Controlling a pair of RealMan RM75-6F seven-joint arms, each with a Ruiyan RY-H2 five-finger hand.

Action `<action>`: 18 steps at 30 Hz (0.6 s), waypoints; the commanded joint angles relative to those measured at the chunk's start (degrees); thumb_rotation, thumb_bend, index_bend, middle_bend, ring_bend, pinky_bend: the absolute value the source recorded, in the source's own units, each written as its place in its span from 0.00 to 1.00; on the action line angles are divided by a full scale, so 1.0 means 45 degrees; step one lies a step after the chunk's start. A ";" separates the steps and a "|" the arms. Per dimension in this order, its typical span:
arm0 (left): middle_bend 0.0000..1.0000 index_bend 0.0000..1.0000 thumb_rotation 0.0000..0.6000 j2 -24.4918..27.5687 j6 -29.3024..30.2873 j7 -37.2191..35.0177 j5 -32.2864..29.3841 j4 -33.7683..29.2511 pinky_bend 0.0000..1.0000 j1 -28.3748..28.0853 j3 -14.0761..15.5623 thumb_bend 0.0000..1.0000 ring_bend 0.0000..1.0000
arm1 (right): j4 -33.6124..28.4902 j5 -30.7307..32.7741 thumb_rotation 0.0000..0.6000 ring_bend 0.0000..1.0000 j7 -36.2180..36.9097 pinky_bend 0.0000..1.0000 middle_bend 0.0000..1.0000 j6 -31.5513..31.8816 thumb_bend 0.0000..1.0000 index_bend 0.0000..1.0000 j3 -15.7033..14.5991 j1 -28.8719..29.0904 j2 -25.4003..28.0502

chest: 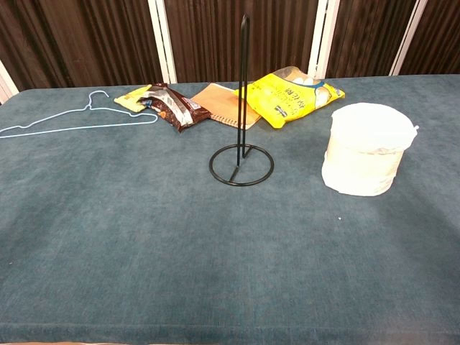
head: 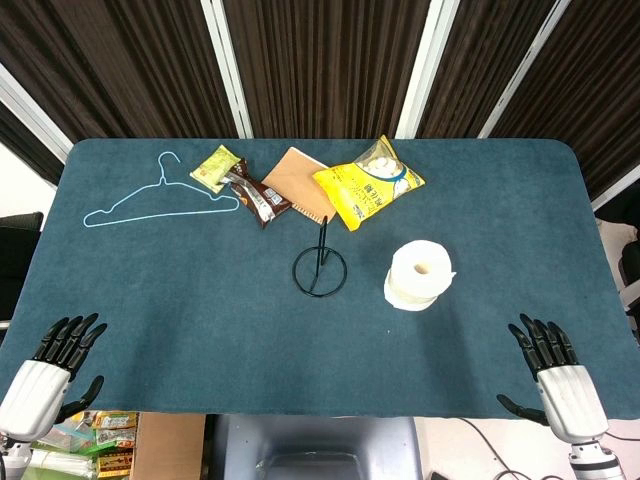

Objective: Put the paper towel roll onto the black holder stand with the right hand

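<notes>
A white paper towel roll (head: 420,274) (chest: 366,149) stands upright on the blue table, right of centre. The black holder stand (head: 320,268) (chest: 241,162), a ring base with a thin upright rod, is just left of the roll and bare. My right hand (head: 552,372) hovers over the table's near right corner, fingers spread, holding nothing, well short of the roll. At the near left corner my left hand (head: 52,364) hovers the same way, empty. Neither hand shows in the chest view.
Along the far side lie a light blue wire hanger (head: 160,200), a green snack pack (head: 215,167), a brown snack pack (head: 256,196), a tan notebook (head: 298,180) and a yellow chip bag (head: 368,185). The table's front edge (head: 320,412) runs between my hands.
</notes>
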 commanded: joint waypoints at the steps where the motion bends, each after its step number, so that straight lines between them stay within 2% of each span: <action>1: 0.01 0.00 1.00 -0.0008 -0.0021 -0.0020 -0.0008 0.0001 0.08 -0.0022 -0.0013 0.43 0.00 | 0.0023 0.0044 1.00 0.00 0.0022 0.00 0.00 -0.0044 0.24 0.00 0.0040 0.0039 -0.0027; 7: 0.01 0.00 1.00 -0.0011 -0.0175 -0.0103 -0.0101 -0.0024 0.08 -0.0110 -0.0050 0.43 0.00 | 0.0350 0.0683 1.00 0.00 0.0801 0.00 0.00 -0.0660 0.24 0.00 0.0723 0.0690 -0.0228; 11: 0.01 0.00 1.00 -0.0035 -0.0250 -0.0122 -0.0148 -0.0038 0.08 -0.0169 -0.0091 0.43 0.00 | 0.0547 0.2233 1.00 0.00 0.1651 0.00 0.00 -0.2622 0.22 0.00 0.1762 0.1966 -0.0195; 13: 0.01 0.00 1.00 -0.0072 -0.0319 -0.0078 -0.0127 -0.0039 0.08 -0.0214 -0.0090 0.43 0.00 | 0.0487 0.3321 1.00 0.00 0.2287 0.00 0.00 -0.4229 0.21 0.00 0.2281 0.2807 0.0011; 17: 0.01 0.00 1.00 -0.0136 -0.0510 0.0127 -0.0176 -0.0083 0.08 -0.0286 -0.0096 0.43 0.00 | 0.0392 0.4641 1.00 0.00 0.3019 0.00 0.00 -0.6537 0.18 0.00 0.2963 0.4135 0.0355; 18: 0.01 0.00 1.00 -0.0139 -0.0524 0.0142 -0.0185 -0.0083 0.08 -0.0287 -0.0096 0.43 0.00 | 0.0410 0.4692 1.00 0.00 0.3013 0.00 0.00 -0.6644 0.17 0.00 0.3003 0.4223 0.0348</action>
